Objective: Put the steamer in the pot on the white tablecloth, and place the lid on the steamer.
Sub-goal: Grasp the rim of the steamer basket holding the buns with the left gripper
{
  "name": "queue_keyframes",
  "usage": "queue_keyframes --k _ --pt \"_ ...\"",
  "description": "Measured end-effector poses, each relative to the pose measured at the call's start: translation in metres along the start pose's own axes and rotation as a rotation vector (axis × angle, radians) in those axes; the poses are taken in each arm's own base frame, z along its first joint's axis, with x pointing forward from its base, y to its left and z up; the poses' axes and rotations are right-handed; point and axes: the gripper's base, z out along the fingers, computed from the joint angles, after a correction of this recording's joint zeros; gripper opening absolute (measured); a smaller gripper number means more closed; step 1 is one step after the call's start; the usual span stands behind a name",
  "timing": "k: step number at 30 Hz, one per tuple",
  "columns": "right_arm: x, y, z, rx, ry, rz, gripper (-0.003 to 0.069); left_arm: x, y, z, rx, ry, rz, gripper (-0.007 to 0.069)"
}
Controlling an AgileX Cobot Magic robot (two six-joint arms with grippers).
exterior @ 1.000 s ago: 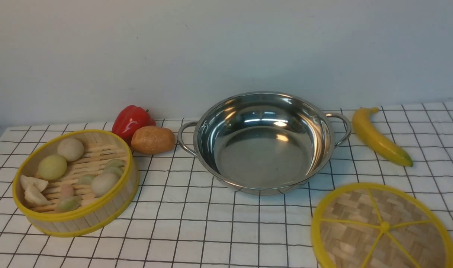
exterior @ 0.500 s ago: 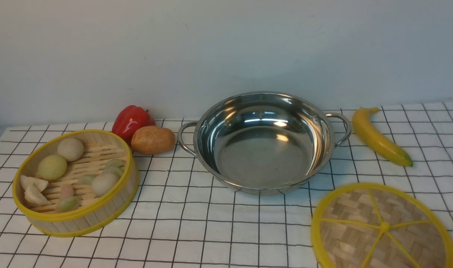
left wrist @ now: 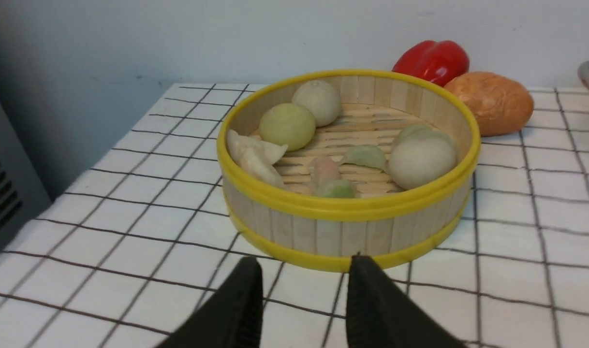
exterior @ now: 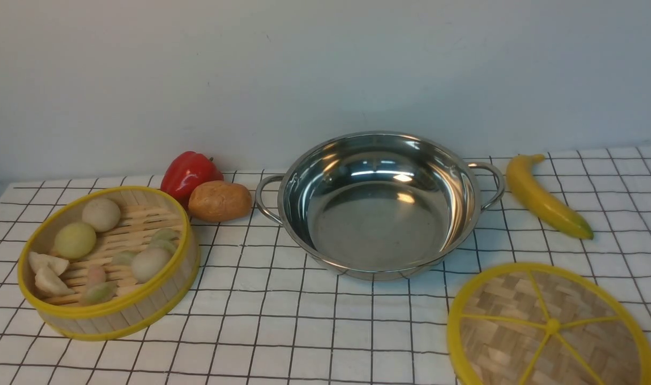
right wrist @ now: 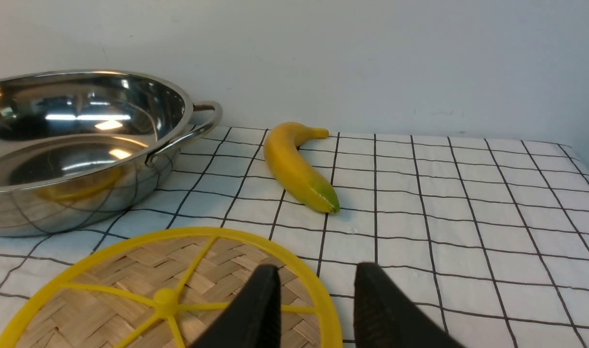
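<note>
The steamer (exterior: 109,262), a bamboo basket with yellow rims holding pale buns and dumplings, stands at the left of the white tablecloth (exterior: 283,326). The empty steel pot (exterior: 379,206) stands in the middle. The woven lid (exterior: 550,326) lies flat at the front right. No gripper shows in the front view. In the left wrist view my left gripper (left wrist: 305,263) is open and empty, still well short of the steamer (left wrist: 347,159). In the right wrist view my right gripper (right wrist: 316,271) is open and empty, still in front of the lid (right wrist: 169,295), with the pot (right wrist: 81,145) beyond.
A red pepper (exterior: 189,171) and a brown bread roll (exterior: 220,200) lie between steamer and pot at the back. A banana (exterior: 544,195) lies to the right of the pot. A pale wall stands close behind the table.
</note>
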Motion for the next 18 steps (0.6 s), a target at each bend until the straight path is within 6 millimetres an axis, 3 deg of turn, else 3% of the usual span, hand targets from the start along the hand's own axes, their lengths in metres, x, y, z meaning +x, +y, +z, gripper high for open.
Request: queue_keyframes --k 3,8,11,18 --pt "0.000 0.003 0.000 -0.034 0.003 0.210 0.0242 -0.007 -0.006 0.000 0.078 -0.064 -0.210 0.0243" --pt "-0.002 0.007 0.000 -0.085 0.004 0.514 0.0242 -0.013 -0.011 -0.002 0.148 -0.116 -0.415 0.0243" --pt "-0.005 0.008 -0.001 -0.106 -0.029 0.650 0.0242 -0.015 -0.011 -0.002 0.157 -0.133 -0.429 0.0243" --pt "-0.012 0.007 -0.001 -0.120 -0.093 0.766 0.0242 -0.023 -0.011 -0.004 0.171 -0.226 -0.415 0.0243"
